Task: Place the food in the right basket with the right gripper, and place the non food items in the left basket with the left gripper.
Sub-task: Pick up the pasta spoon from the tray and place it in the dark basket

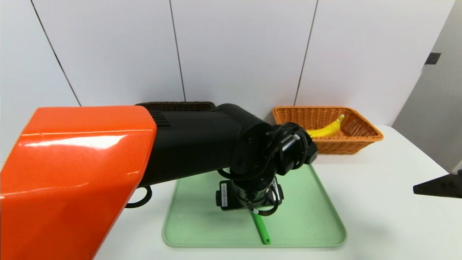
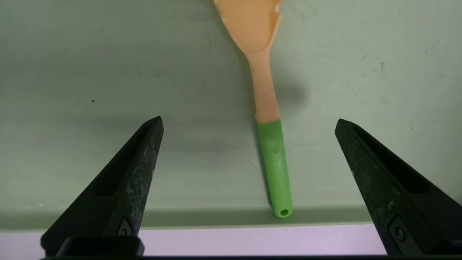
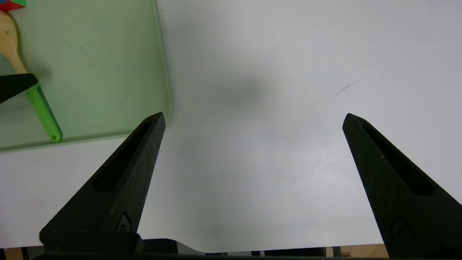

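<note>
The wooden fork with a green handle (image 2: pixel 276 169) lies on the pale green tray (image 2: pixel 108 72), its handle end near the tray's front rim. My left gripper (image 2: pixel 249 122) hangs open just above it, one finger on each side of the handle, touching nothing. In the head view the left wrist hides most of the fork (image 1: pixel 261 227). The banana (image 1: pixel 326 129) lies in the orange-tan right basket (image 1: pixel 361 139). Only the rim of the dark left basket (image 1: pixel 177 105) shows behind my left arm. My right gripper (image 3: pixel 253 115) is open and empty over bare table. A corner of the puzzle cube (image 3: pixel 11 4) shows on the tray.
The tray (image 1: pixel 306 216) sits in the middle of the white table (image 1: pixel 379 187), with both baskets along the back wall. My bulky orange and black left arm (image 1: pixel 108 162) blocks the left half of the head view. One right-gripper finger (image 1: pixel 436 186) shows at the right edge.
</note>
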`<state>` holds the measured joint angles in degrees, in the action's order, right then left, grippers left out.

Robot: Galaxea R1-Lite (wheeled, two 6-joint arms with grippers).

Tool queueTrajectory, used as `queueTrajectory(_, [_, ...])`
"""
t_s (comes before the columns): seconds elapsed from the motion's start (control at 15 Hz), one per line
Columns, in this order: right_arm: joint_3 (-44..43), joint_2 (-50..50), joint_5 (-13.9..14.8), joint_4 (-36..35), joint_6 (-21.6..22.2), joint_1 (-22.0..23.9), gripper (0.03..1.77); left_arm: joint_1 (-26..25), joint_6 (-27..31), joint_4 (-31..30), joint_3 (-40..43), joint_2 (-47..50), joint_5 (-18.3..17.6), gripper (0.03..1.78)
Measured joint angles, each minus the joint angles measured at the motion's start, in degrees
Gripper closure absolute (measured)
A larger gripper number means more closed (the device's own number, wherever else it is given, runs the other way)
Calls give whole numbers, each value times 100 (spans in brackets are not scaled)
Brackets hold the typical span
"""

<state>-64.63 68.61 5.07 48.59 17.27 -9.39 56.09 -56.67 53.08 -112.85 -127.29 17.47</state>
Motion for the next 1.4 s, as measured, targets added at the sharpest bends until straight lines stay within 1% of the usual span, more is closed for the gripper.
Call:
queueTrajectory(0.4, [121,-72,-11,-6,2,0,10,-17,4,-83,1,-211,13,12])
queueTrajectory(1.4, [110,-63,-26,-26,-16,-23,10,-26,41,-138,-2,-302,28,12])
